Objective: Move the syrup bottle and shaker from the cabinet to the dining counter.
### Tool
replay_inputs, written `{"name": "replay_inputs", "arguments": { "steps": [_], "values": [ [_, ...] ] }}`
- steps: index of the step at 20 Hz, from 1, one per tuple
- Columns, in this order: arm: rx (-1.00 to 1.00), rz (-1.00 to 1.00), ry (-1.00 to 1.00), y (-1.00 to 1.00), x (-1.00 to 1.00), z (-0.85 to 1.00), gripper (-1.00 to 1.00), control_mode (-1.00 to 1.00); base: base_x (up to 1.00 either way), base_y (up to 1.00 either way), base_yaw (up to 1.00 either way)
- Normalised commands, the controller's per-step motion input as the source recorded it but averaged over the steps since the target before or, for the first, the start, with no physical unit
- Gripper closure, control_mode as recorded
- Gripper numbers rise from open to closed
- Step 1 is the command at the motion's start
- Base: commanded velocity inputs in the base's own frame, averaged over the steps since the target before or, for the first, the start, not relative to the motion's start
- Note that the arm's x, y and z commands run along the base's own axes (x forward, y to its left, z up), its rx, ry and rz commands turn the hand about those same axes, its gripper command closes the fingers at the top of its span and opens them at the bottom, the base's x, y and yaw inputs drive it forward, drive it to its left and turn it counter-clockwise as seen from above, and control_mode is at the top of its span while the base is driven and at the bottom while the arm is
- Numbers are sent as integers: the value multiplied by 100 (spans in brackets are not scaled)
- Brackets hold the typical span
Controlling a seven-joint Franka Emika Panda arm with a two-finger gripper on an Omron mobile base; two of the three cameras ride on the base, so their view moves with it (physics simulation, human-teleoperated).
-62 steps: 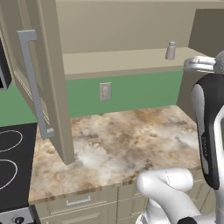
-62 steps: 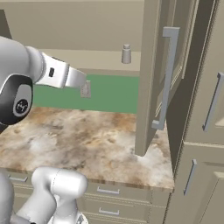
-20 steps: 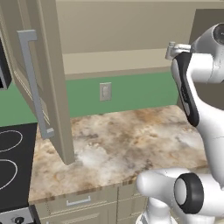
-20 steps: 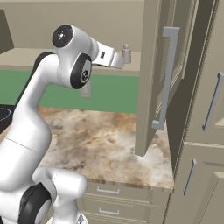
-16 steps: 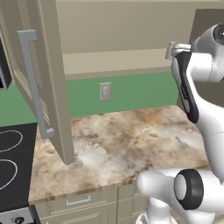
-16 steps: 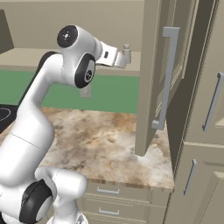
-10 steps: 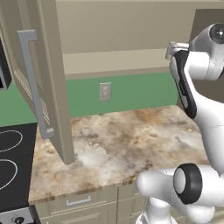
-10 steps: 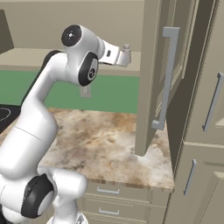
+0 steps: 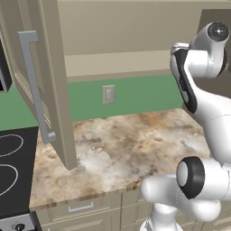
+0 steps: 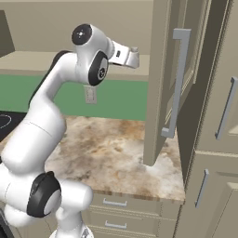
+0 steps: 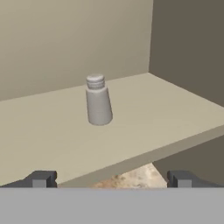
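End effector (image 11: 109, 179) spread wide, facing unlabelled grey shaker (image 11: 98, 100), upright on cabinet (image 11: 52, 131) shelf

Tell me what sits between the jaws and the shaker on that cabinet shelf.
Nothing: in the hand view the shaker stands upright on the shelf, and bare shelf runs from it to the front edge, beyond the open gripper.

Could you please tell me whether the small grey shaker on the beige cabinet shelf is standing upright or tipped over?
Upright: the small grey-silver shaker rests on its base on the plain beige shelf, capped top uppermost.
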Motion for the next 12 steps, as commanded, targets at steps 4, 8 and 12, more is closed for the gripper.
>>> {"name": "replay_inputs", "arguments": {
  "steps": [4, 8, 12],
  "values": [
    [0, 0, 2, 0, 43, -3, -100, -100, 0, 0, 0],
    [0, 0, 2, 0, 43, -7, -100, -100, 0, 0, 0],
    [0, 0, 1, 0, 42, -8, -100, -100, 0, 0, 0]
  ]
}}
